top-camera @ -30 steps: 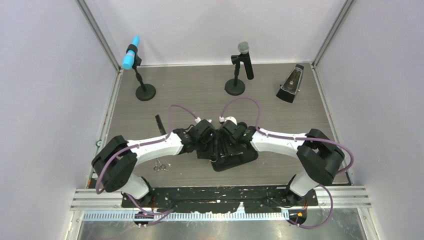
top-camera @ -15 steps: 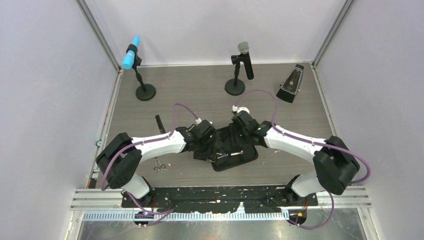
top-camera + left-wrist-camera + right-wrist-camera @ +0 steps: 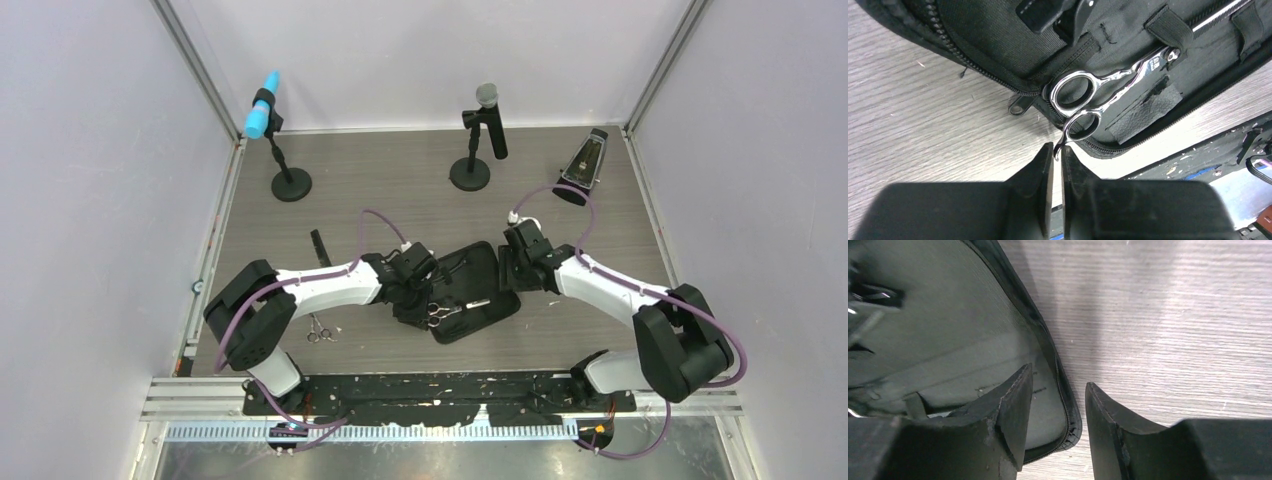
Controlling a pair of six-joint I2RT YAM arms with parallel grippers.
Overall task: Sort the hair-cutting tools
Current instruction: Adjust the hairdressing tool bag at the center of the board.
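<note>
My left gripper (image 3: 1058,152) is pinched narrow on the finger hook of the scissors (image 3: 1128,72), which lie in the zip case (image 3: 480,265) at its 7 o'clock corner. My right gripper (image 3: 1059,377) stands half-wide astride the case's 3 o'clock rim, holding nothing. The second scissors (image 3: 320,330) lie at 8 o'clock of the case.

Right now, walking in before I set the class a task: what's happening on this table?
The work centres on an open black zip case. The left gripper is pinched almost shut on the finger hook of silver scissors strapped inside it. The right gripper is open, straddling the case's rim. A second pair of scissors and a black comb lie outside on the table.
</note>
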